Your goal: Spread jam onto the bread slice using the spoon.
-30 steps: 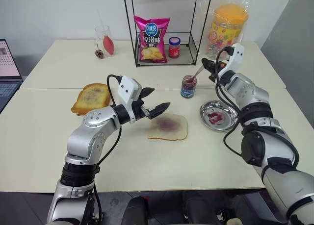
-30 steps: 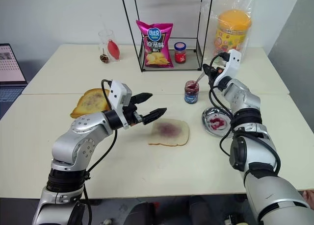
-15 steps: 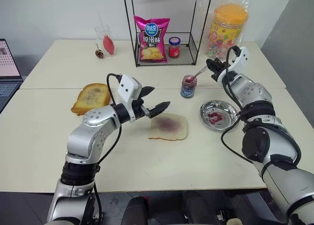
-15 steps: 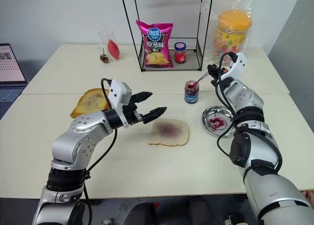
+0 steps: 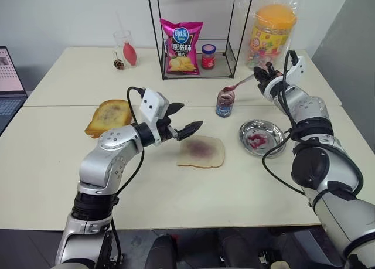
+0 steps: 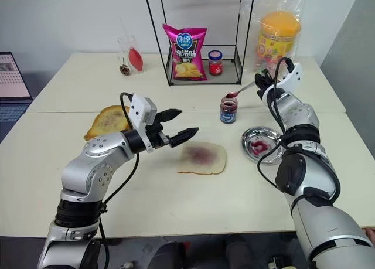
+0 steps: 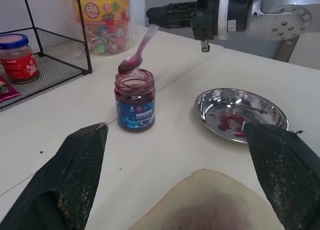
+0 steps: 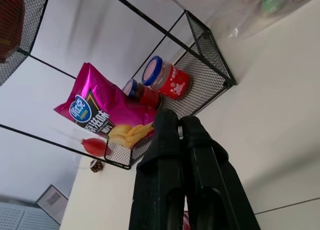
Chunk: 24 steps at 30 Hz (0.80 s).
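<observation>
You're at the scoop-and-carry step: your right gripper (image 5: pixel 262 77) is clenched on the handle of the spoon (image 7: pixel 138 51), whose bowl sits just above the mouth of the open jam jar (image 5: pixel 225 102). The bowl looks loaded with jam (image 7: pixel 125 65), judging by the dark red gloss in the left wrist view.

Your left gripper (image 5: pixel 186 120) has its jaws released, holding nothing, held high above the table by the far-left edge of the bread slice (image 5: pixel 202 151). The slice lies flat on the table (image 5: pixel 53 163), between the toasted slice (image 5: pixel 109 116) and the metal dish (image 5: pixel 261 138), purplish smear already on its face.

Next move, as I read it: swing the spoon from the jar across to the bread slice, keep the bowl level so nothing drips, then tip and drag it over the pale margin. The left gripper is close to that path, so watch it.

Hard to tell: how much jam is on the spoon; how full the jar is; and the spoon handle itself is hidden behind the jaws in the right wrist view.
</observation>
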Available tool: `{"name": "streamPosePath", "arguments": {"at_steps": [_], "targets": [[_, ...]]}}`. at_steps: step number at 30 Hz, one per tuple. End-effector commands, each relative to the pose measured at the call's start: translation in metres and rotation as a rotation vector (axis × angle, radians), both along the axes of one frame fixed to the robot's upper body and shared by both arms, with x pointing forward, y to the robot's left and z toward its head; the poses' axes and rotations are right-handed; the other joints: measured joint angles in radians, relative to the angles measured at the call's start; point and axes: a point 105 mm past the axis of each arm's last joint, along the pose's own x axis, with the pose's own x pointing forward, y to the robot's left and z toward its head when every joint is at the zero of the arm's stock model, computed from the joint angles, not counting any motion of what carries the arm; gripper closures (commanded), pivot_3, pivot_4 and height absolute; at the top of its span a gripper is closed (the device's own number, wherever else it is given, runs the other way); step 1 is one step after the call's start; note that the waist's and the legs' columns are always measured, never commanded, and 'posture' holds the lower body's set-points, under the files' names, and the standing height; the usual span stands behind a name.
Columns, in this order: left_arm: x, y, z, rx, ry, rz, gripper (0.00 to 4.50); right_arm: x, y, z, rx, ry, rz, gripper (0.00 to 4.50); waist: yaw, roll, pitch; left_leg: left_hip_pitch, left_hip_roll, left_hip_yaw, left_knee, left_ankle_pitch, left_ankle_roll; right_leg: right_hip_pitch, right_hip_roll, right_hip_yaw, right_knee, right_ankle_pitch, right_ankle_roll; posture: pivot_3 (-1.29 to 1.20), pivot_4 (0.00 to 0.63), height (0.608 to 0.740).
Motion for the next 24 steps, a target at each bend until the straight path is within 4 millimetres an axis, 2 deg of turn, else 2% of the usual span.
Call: {"name": "streamPosePath", "arguments": {"at_steps": [1,5,8,12,15,19,22,24], "targets": [[0.000,0.002,0.013,0.013,-0.056,-0.013,0.00,-0.003,-0.013,0.035,0.050,-0.082,-0.022,4.44,0.000,0.000,0.000,0.000,0.000,0.000,0.000,0.000,0.000,0.000,0.000,0.000,0.000,0.000,0.000,0.00,0.150,0.740],[0.002,0.014,0.017,0.029,-0.065,-0.006,0.00,-0.009,-0.017,0.047,0.094,-0.104,-0.009,4.44,0.000,0.000,0.000,0.000,0.000,0.000,0.000,0.000,0.000,0.000,0.000,0.000,0.000,0.000,0.000,0.00,0.150,0.740],[-0.002,0.021,0.016,0.045,-0.054,-0.021,0.00,-0.017,-0.010,0.059,0.099,-0.137,0.030,4.44,0.000,0.001,0.000,-0.001,0.000,0.000,0.000,0.000,0.000,-0.001,0.000,0.000,0.000,0.000,0.000,0.00,0.150,0.740],[-0.019,0.023,0.002,0.089,0.005,-0.082,0.00,-0.040,0.019,0.066,-0.058,-0.221,0.136,4.44,-0.001,0.001,0.000,-0.001,0.001,-0.001,-0.001,0.000,0.000,-0.001,0.001,-0.001,-0.001,0.000,0.000,0.00,0.150,0.740],[-0.040,0.030,-0.011,0.121,0.073,-0.116,0.00,-0.067,0.054,0.055,-0.159,-0.263,0.254,4.44,-0.005,0.001,0.000,-0.001,0.001,-0.001,-0.003,0.000,0.000,-0.001,0.001,0.000,-0.001,0.000,0.000,0.00,0.150,0.740],[-0.057,0.038,-0.018,0.141,0.123,-0.119,0.00,-0.090,0.079,0.041,-0.221,-0.280,0.336,4.44,-0.002,0.002,0.001,-0.002,0.002,-0.002,-0.003,0.000,0.000,-0.003,0.001,-0.002,0.001,-0.001,-0.001,0.00,0.150,0.740],[-0.074,0.050,-0.030,0.172,0.180,-0.095,0.00,-0.106,0.103,0.020,-0.277,-0.282,0.416,4.44,-0.003,0.002,0.001,-0.001,0.002,-0.002,-0.001,0.000,0.000,-0.003,0.001,-0.001,0.000,-0.002,0.000,0.00,0.150,0.740],[-0.080,0.055,-0.034,0.181,0.202,-0.072,0.00,-0.112,0.112,0.008,-0.307,-0.280,0.445,4.44,-0.003,0.001,0.001,-0.001,0.002,-0.001,-0.001,0.000,0.000,-0.002,0.001,-0.001,0.000,-0.004,0.003,0.00,0.150,0.740]]}}
